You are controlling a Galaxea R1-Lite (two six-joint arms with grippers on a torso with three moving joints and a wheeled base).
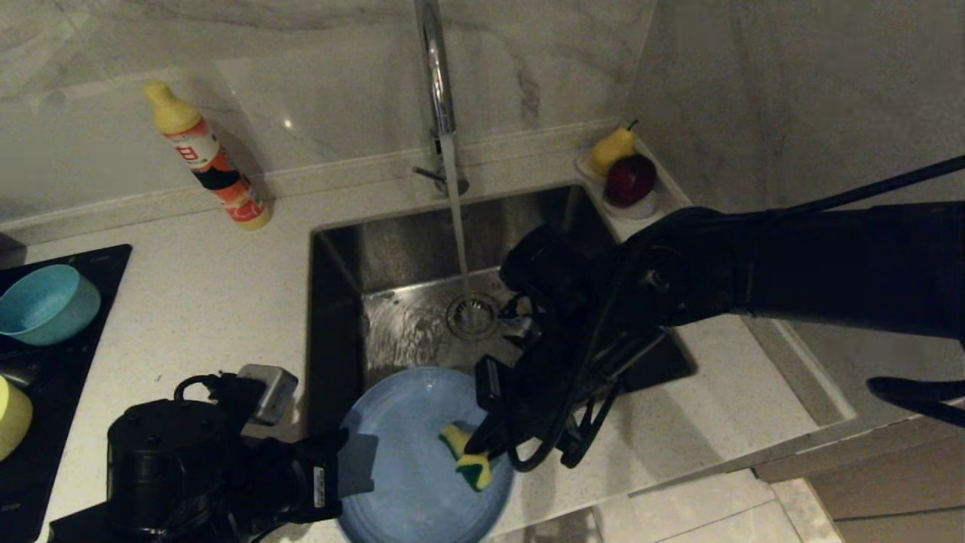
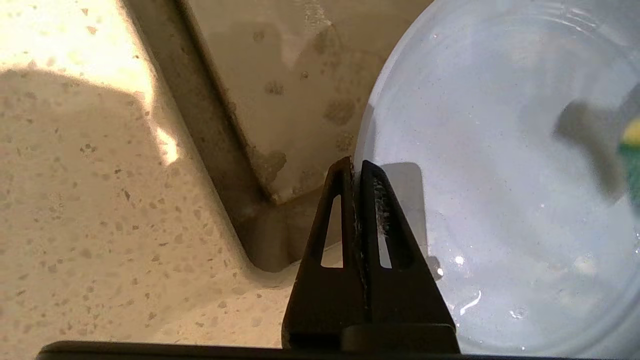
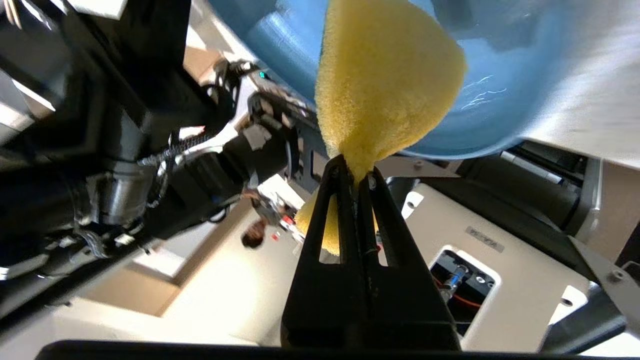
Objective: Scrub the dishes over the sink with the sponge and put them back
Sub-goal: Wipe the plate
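The left gripper [image 2: 356,167] was clamped on the thin rim of the round, matte blue plate [image 1: 411,460], holding it over the near edge of the steel sink [image 1: 392,249] while water ran from the curved chrome faucet [image 1: 437,83] onto the round drain. The right gripper [image 3: 356,172] pinched the soft, porous yellow sponge [image 1: 467,456], green layer at its tip, against the plate's wet face. A teal bowl [image 1: 45,305] and a yellow bowl [image 1: 11,415] sat on the black mat [image 1: 90,354] to the left, on the speckled stone counter [image 1: 203,302].

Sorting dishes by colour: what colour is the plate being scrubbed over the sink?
Periwinkle blue plate, clearest in the head view.
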